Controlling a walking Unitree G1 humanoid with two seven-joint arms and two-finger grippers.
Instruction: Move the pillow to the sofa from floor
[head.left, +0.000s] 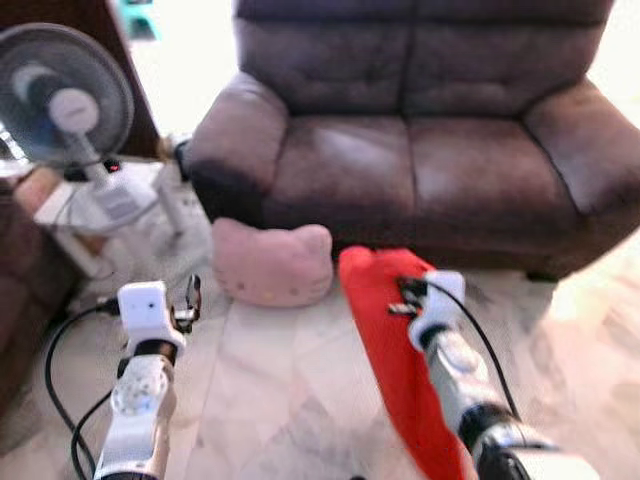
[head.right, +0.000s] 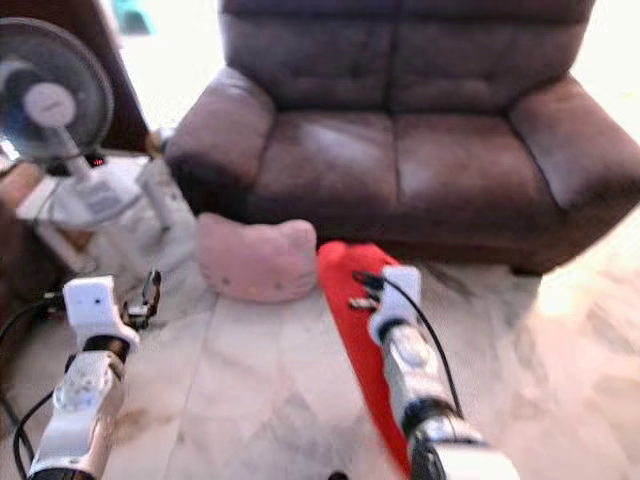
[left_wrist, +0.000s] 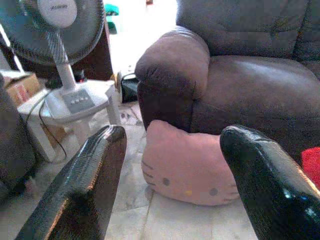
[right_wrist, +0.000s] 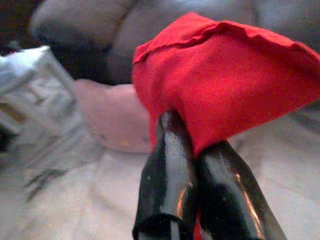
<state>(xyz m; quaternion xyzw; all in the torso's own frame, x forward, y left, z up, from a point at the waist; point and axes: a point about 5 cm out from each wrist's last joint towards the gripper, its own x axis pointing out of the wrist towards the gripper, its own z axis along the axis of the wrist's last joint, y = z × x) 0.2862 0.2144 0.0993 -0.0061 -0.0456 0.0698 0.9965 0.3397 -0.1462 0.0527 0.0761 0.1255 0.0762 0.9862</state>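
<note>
Fan: a white pedestal fan with a blue-grey grille (head.left: 62, 102) stands far left on a low white table (left_wrist: 75, 102); its control panel reads clearly in the left wrist view.
Left gripper (head.left: 191, 297): raised over the pale marble floor (head.left: 280, 390), fingers (left_wrist: 85, 185) spread wide apart, holding nothing.
Pink pillow: a cat-face cushion with two ears (head.left: 272, 262) lies on the floor against the foot of the brown leather two-seat sofa (head.left: 420, 130); its stitched eyes and nose show in the left wrist view.
Right gripper (right_wrist: 192, 150): black fingers pressed together, clamping a red fabric pillow (head.left: 395, 340) that hangs off the floor in front of the sofa.
Hidden: the red pillow's lower end is cut off; head views are blurred.
</note>
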